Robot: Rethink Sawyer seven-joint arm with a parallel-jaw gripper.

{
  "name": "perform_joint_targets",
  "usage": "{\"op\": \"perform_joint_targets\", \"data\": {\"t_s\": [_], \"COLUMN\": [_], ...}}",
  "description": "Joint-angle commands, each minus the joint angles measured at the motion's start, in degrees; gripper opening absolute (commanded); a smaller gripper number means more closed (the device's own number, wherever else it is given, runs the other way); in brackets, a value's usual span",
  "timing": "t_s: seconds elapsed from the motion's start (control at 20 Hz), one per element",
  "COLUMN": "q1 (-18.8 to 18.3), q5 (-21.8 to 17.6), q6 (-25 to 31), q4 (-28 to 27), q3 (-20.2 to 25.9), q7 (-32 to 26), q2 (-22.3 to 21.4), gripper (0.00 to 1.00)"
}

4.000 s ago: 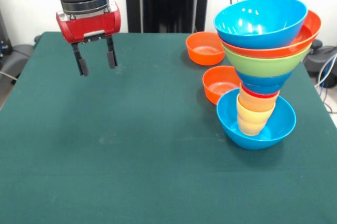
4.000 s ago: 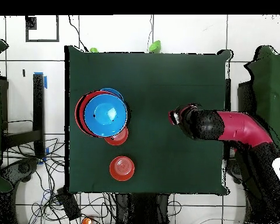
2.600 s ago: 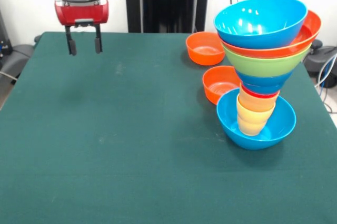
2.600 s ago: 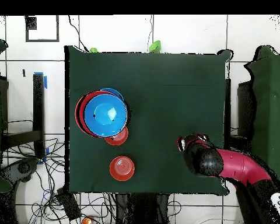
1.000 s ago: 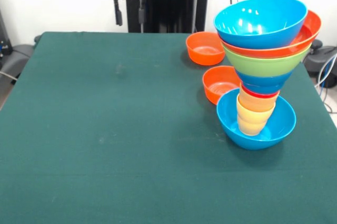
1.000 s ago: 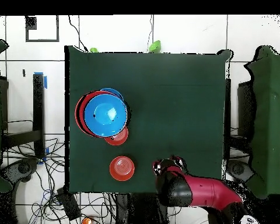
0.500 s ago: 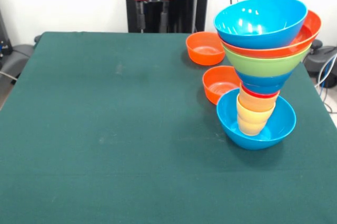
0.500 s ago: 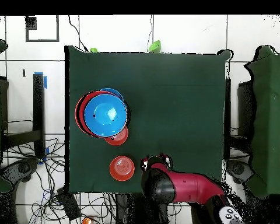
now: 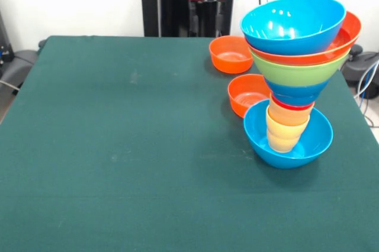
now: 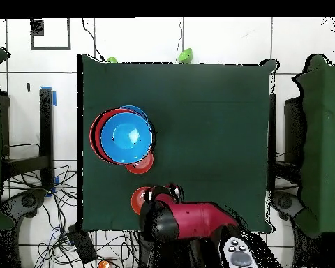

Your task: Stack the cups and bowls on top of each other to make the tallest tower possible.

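Note:
The tower (image 9: 296, 74) stands at the table's right side: a large light-blue bowl (image 9: 317, 139) as base, yellow-orange cups (image 9: 285, 128) in it, then a red cup rim, a dark blue bowl, a green bowl (image 9: 299, 70), a large orange bowl and a light-blue bowl (image 9: 293, 24) on top. From overhead the tower (image 10: 126, 137) shows as that top blue bowl. Two small orange bowls (image 9: 231, 54) (image 9: 247, 92) sit beside it. My gripper (image 9: 206, 22) hangs open and empty, high behind the farther small bowl; overhead, the gripper (image 10: 163, 193) partly covers that bowl (image 10: 137, 202).
The green cloth table (image 9: 118, 145) stretches wide to the left of the tower. The tower leans out over the nearer small orange bowl (image 10: 142, 165). The black pedestal (image 9: 172, 3) rises behind the table's far edge.
My gripper has swung along the table's far edge from the left side to behind the farther small orange bowl. The tower and the bowls have not moved.

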Motion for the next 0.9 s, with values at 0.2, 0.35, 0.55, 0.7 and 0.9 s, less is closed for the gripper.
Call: {"op": "perform_joint_targets", "data": {"t_s": [0.2, 0.35, 0.55, 0.7, 0.9], "q1": [6.72, 7.54, 8.03, 7.80, 8.28], "q5": [5.04, 4.84, 2.61, 0.74, -0.97], "q6": [0.80, -2.05, -5.37, -7.09, -7.87], "q4": [-1.58, -2.53, -4.20, -5.49, -6.41], "q3": [-1.07, -1.97, -4.37, -6.35, -9.33], "q7": [12.97, 14.11, 14.60, 14.05, 12.57], "q2": [2.82, 5.82, 10.88, 15.04, 19.20], "gripper": [1.00, 1.00, 1.00, 1.00, 1.00]}}
